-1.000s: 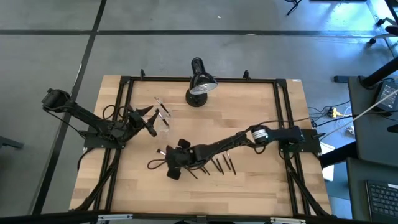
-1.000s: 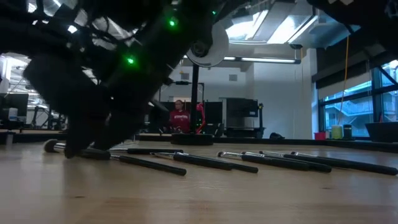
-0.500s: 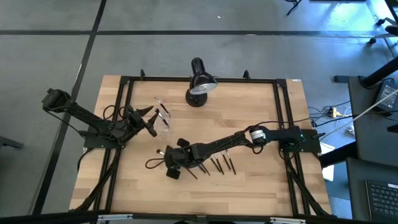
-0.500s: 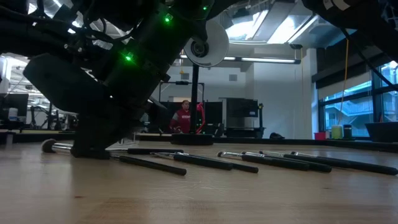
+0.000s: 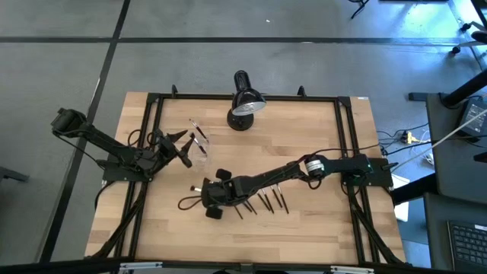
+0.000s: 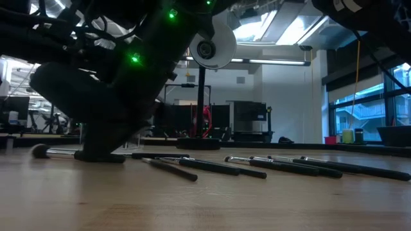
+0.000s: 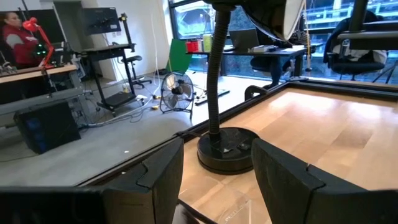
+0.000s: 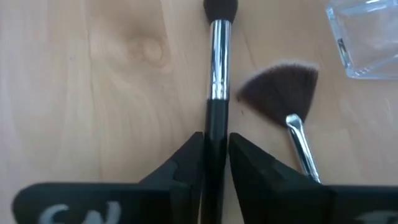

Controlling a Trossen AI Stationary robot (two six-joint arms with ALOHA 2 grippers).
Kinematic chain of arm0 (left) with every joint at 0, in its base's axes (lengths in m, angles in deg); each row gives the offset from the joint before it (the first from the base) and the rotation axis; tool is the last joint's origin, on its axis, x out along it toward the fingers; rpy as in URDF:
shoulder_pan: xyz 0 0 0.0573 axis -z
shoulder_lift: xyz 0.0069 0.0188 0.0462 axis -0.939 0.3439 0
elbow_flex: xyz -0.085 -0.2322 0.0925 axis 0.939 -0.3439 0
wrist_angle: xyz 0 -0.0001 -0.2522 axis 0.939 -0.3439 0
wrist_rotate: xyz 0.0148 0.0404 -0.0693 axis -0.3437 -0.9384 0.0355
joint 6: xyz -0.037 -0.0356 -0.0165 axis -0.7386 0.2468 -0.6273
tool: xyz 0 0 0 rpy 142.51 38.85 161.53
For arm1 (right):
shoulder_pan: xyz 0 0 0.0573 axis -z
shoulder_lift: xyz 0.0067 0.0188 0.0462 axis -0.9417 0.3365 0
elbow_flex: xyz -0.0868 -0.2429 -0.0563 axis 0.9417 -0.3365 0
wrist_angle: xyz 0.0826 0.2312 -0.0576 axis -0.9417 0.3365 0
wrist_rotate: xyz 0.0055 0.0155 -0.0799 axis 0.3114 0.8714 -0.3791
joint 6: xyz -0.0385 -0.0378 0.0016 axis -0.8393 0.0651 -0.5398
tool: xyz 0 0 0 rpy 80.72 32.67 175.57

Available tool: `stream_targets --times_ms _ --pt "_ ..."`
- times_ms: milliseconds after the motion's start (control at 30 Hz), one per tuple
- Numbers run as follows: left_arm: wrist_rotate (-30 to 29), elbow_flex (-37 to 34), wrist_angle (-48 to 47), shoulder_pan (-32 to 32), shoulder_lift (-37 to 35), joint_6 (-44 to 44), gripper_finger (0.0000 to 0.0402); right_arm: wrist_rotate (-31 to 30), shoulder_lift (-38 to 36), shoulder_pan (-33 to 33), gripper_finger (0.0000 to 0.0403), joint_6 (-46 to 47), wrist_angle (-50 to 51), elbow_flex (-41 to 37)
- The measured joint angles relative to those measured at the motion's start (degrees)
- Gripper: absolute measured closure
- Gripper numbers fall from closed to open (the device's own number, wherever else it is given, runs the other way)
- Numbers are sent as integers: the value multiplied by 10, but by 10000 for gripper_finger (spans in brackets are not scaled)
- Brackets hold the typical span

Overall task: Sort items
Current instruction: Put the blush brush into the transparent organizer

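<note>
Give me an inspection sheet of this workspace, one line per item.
Surface: wooden table in a black frame.
Job's things: makeup brushes lying in a loose row; a fan brush beside the held one; a clear container.
Clutter: black desk lamp.
Pincers: right pincer shut on a round-tipped brush low at the table; left pincer open, facing the lamp.
Cables: loops near both arm bases.
Surroundings: a person at a desk.
</note>
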Motion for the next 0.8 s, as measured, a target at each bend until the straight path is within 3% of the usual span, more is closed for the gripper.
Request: stream_targets --times_ms 267,567,800 --pt "-32 0 0 35 0 1 215 -2 -4 -3 367 -4 52 12" --pt "-69 0 0 67 0 2 215 7 -5 -4 339 -9 58 10" --pt "-70 0 2 89 0 2 215 1 -5 -5 367 -17 58 10"
